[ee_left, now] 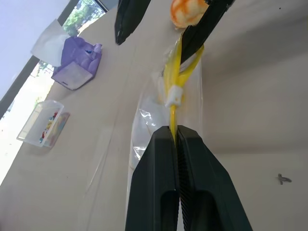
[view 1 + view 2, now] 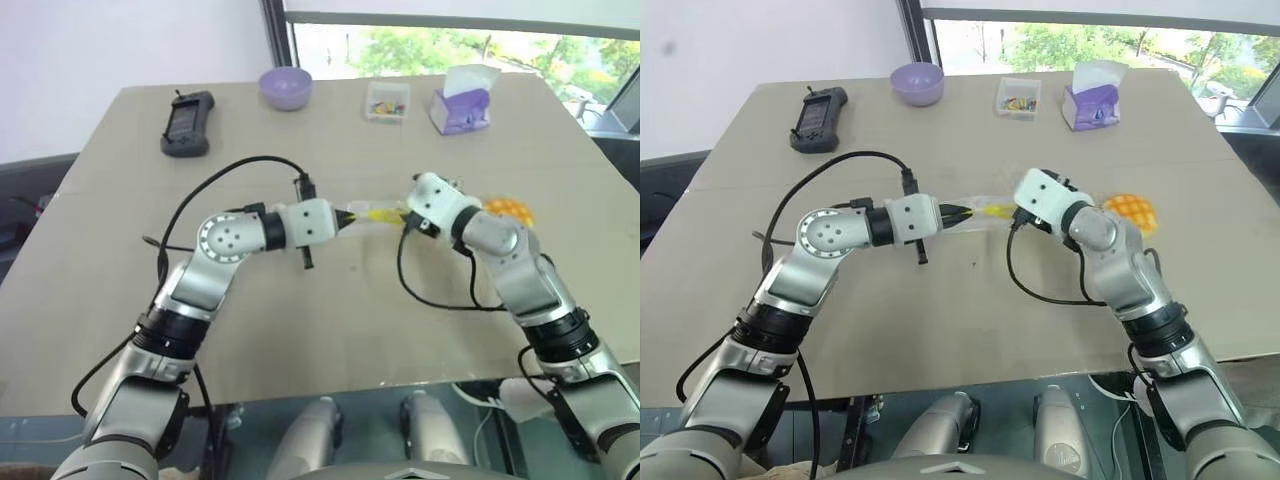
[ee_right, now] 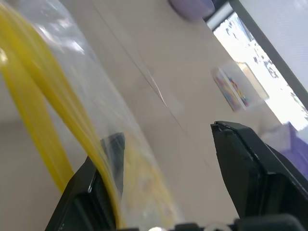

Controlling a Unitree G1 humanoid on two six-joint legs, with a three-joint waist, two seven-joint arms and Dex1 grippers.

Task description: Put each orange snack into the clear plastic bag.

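Observation:
The clear plastic bag (image 2: 377, 214) hangs just above the mid-table between my two grippers, its yellow strip (image 1: 172, 91) running from one to the other. My left gripper (image 1: 174, 129) is shut on that yellow strip. My right gripper (image 3: 168, 134) stands open at the bag's other end, where the yellow strip and film lie against one finger (image 3: 98, 187) and the other finger (image 3: 255, 163) is clear of the bag. One orange snack (image 2: 1130, 212), a round bun with a grid top, lies on the table just behind my right wrist.
Along the table's far edge stand a purple bowl (image 2: 285, 86), a small clear box of colourful bits (image 2: 387, 100) and a purple tissue box (image 2: 460, 105). A black handheld device (image 2: 187, 122) lies at the far left. Black cables loop beside both forearms.

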